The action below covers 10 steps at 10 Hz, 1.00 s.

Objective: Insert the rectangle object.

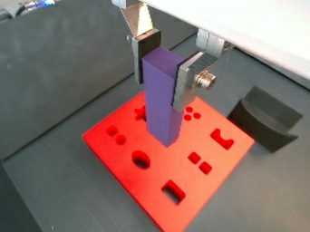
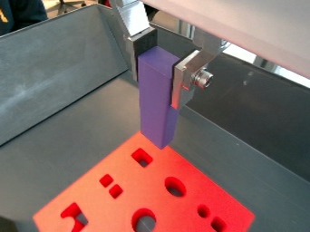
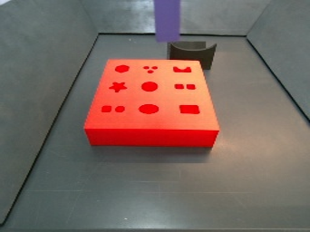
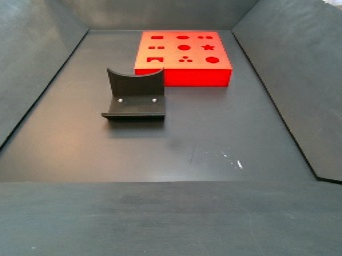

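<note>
Your gripper (image 1: pixel 168 56) is clamping the purple bar (image 1: pixel 162 95) upright — hovering above the red block (image 3: pixel 151 122). You're aligning it; next, seek the rectangular hole (image 3: pixel 189 110) — descend squarely.

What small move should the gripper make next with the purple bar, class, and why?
Probably carry it sideways until it is over the rectangular hole. The gripper holds the purple bar upright, well above the red block, its lower end clear of the surface in both wrist views. Lowering should likely wait until the two line up.

Even overhead light, soft low-resolution blur
</note>
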Tool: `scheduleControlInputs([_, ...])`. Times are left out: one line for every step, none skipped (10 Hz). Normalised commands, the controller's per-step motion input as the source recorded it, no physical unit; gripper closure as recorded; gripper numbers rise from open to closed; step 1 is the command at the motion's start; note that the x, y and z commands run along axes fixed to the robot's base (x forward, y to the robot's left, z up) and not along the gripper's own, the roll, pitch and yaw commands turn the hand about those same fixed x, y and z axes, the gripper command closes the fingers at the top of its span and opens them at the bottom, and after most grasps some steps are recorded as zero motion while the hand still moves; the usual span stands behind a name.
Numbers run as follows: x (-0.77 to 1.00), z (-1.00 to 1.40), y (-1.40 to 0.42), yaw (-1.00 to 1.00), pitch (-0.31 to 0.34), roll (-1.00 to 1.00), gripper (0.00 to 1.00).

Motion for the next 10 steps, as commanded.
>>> scheduleControlInputs([0.84,-0.20,-0.23,0.00,-0.081,0.09,1.00])
scheduleControlInputs([0.83,-0.19,-0.18,0.00,-0.017,0.10,1.00])
scheduleControlInputs([0.84,-0.20,-0.12,0.00,0.050,0.12,1.00])
scheduleControlInputs([0.87,-0.19,-0.11,-0.01,0.066,0.13,1.00])
scheduleControlInputs([0.86,-0.16,-0.12,-0.01,0.044,0.13,1.00])
scheduleControlInputs([0.87,-0.13,-0.13,-0.03,0.027,0.13,1.00])
scheduleControlInputs([0.74,-0.19,-0.09,-0.02,0.080,0.14,1.00])
scheduleControlInputs([0.55,-0.34,0.00,-0.02,0.153,0.16,1.00])
scheduleControlInputs([0.41,-0.41,-0.08,-0.07,0.190,0.15,1.00])
scheduleControlInputs([0.41,-0.40,-0.03,-0.05,0.167,0.11,1.00])
